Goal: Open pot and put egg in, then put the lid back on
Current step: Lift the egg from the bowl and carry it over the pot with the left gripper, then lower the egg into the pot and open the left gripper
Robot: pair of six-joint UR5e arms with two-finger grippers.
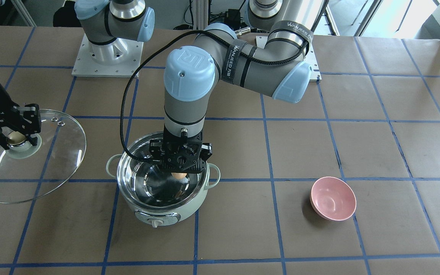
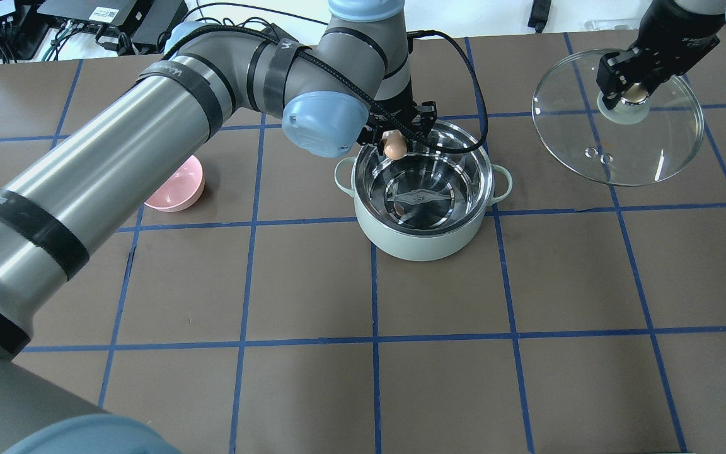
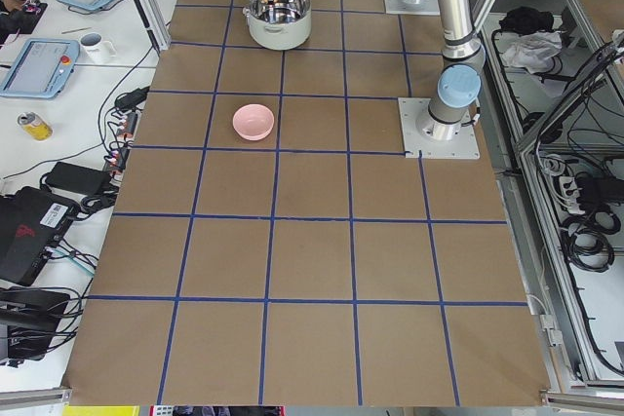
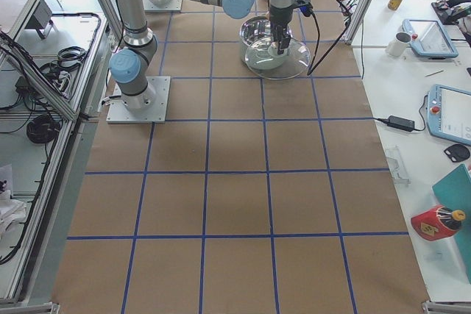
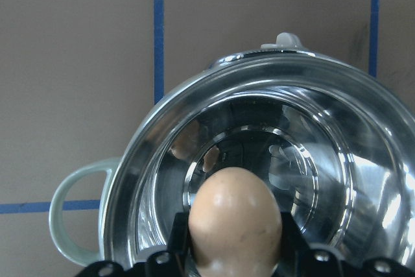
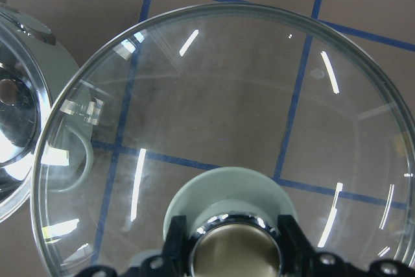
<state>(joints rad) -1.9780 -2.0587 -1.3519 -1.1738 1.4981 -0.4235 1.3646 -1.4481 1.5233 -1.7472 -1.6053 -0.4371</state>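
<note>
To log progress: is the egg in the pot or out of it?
Out. The left gripper holds the egg over the open pot, whose steel bottom is bare.

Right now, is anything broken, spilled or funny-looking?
Nothing stands out. The egg is whole in the left hand above the open, upright pot, and the right hand holds the uncracked lid by its knob, off to the side.

From across the brown blue-gridded table (image 1: 395,152) one camera faces the robot, looking steeply down; another sits behind its shoulders, looking forward. Both catch the round mint-green steel-lined pot (image 1: 199,200) and the small pink bowl (image 1: 332,198). Two far-off cameras look along the table from either end. Both wrist cameras hang close, pointing down.
</note>
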